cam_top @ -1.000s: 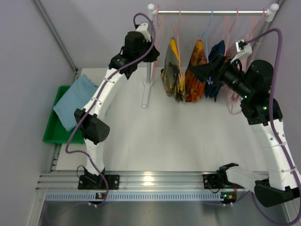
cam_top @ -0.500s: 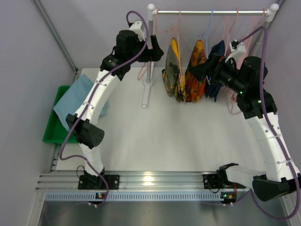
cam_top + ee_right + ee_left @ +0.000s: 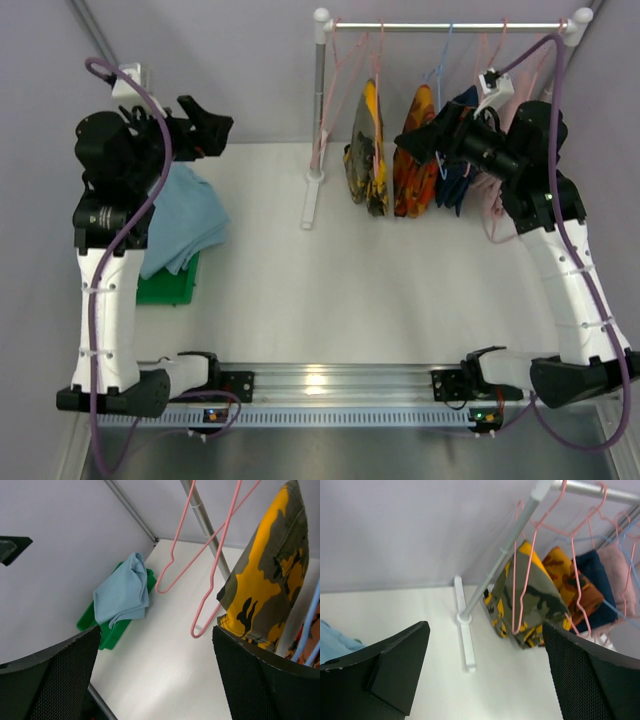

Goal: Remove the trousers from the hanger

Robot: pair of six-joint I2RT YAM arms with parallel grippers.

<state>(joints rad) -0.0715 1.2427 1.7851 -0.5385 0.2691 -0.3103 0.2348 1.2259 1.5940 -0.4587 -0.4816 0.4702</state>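
The yellow, black-blotched trousers [image 3: 366, 150] [image 3: 532, 597] [image 3: 262, 580] hang folded over a pink hanger [image 3: 520, 580] on the rail [image 3: 450, 26]. The light blue trousers [image 3: 185, 220] [image 3: 122, 590] lie crumpled over the green bin [image 3: 165, 290] at the left. My left gripper [image 3: 207, 125] [image 3: 485, 645] is open and empty, raised at the far left above the blue pair and facing the rack. My right gripper [image 3: 415, 138] [image 3: 155, 640] is also open and empty, high up in front of the hanging clothes, just right of the yellow pair.
An orange-red patterned pair [image 3: 415, 175] and a navy pair [image 3: 455, 170] hang further right. Empty pink hangers [image 3: 172, 572] dangle near the white post [image 3: 319, 100], whose foot [image 3: 310, 205] lies on the table. More pink hangers [image 3: 495, 215] hang at the right end.
My left arm has swung away from the rack's post to the far left, above the bin. My right gripper has stayed at about the same height.
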